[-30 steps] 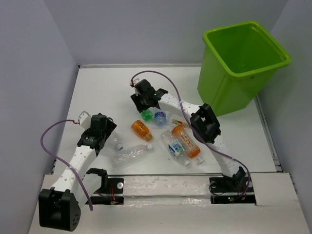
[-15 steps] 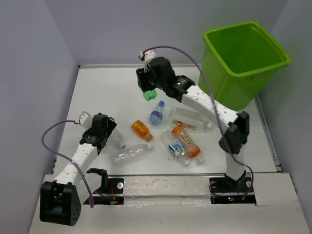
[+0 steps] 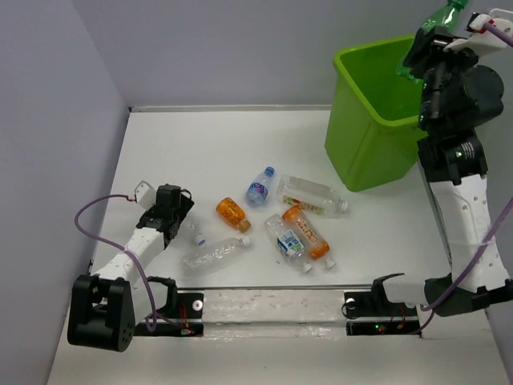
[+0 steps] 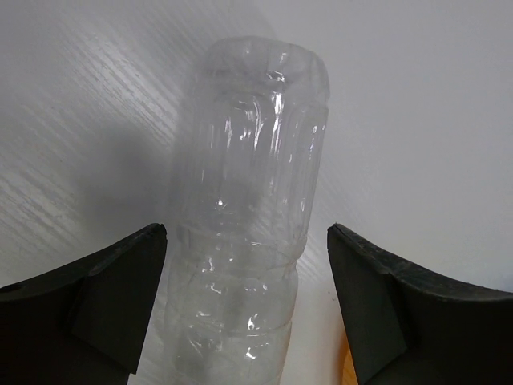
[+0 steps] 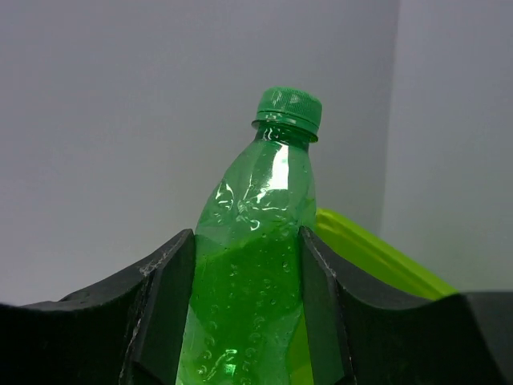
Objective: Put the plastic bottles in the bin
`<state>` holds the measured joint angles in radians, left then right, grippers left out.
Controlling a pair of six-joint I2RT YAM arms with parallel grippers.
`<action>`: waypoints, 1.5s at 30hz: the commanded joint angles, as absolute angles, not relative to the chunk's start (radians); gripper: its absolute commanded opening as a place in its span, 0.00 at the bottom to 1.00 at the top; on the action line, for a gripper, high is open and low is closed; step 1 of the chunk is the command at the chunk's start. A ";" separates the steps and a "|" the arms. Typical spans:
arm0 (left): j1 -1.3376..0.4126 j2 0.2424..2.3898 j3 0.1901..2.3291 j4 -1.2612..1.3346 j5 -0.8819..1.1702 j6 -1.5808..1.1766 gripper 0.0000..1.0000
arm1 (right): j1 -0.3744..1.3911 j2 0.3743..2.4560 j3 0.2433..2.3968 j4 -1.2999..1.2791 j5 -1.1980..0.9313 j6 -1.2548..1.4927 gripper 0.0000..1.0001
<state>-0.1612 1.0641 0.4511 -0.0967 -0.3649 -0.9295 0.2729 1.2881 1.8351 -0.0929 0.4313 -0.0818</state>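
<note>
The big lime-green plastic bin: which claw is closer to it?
Right. The right claw holds a green plastic bottle above the bin's right rim; the left claw sits far across the table, straddling a clear plastic bottle.

Overhead view; wrist close-ups, probably forward-facing

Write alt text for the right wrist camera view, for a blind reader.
A green plastic bottle with a green cap, upright, gripped between the right gripper's two black fingers. Behind it are plain grey walls, with a strip of the lime-green bin's rim at the right.
</note>
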 commanded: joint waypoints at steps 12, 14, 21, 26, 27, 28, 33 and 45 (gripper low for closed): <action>-0.155 1.069 0.425 -0.006 -0.422 -0.930 0.60 | 0.140 1.275 1.662 -0.266 -0.147 0.211 0.94; -0.155 1.068 0.425 -0.008 -0.425 -0.930 0.56 | 0.162 1.217 1.570 -0.216 -0.321 0.288 0.92; -0.155 1.071 0.433 0.017 -0.446 -0.914 0.29 | 0.537 1.195 1.212 -0.146 -0.244 0.250 0.88; -0.156 1.002 0.478 0.003 -0.420 -0.887 0.24 | 0.635 1.207 1.066 -0.034 -0.256 0.297 0.88; -0.158 0.979 0.501 -0.012 -0.419 -0.881 0.23 | 0.635 1.216 1.052 -0.028 -0.315 0.293 0.88; -0.158 0.957 0.511 -0.023 -0.411 -0.877 0.23 | 0.665 1.227 1.054 -0.029 -0.328 0.285 0.88; -0.169 0.793 0.583 0.050 -0.252 -0.806 0.23 | 0.686 1.261 1.081 -0.045 -0.379 0.264 0.93; -0.281 0.723 0.635 0.308 0.330 -0.710 0.22 | 0.718 1.313 1.072 0.127 -0.592 0.380 0.98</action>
<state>-0.2256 0.7246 0.6262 0.1658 0.1196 -0.7288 0.6903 1.2865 1.0332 0.0311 -0.5167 0.3462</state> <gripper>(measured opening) 0.620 0.971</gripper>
